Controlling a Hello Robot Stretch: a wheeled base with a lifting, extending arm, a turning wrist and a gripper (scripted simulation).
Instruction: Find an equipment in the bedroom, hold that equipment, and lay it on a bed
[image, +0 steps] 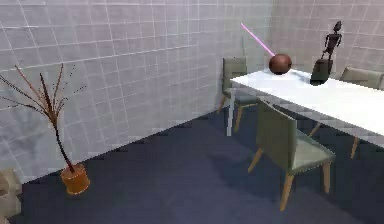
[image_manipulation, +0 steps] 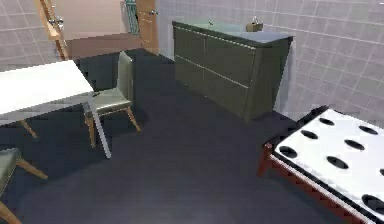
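Nearest, at the forward view's left, a potted plant (image: 72, 178) with bare branches stands on the dark floor against the tiled wall, out of the line of travel. To the right, a chair (image: 292, 148) is drawn up to a white table (image: 345, 100), and a far chair (image: 234, 75) sits at the table's other side.

On the table's far end rests a brown ball (image: 280, 64), judged to be the equipment sought. A thin pink rod (image: 257, 40) slants up behind it, and a dark statue (image: 326, 55) stands just beside it to the right. The ball lies on open tabletop and looks reachable from the table's near side.

In the arm side view the bed (image_manipulation: 340, 150), with a spotted white cover on a reddish frame, lies near right, well apart from the table. A dark dresser (image_manipulation: 228, 62) stands farther off against the wall.

How the gripper's jaws stand cannot be told.
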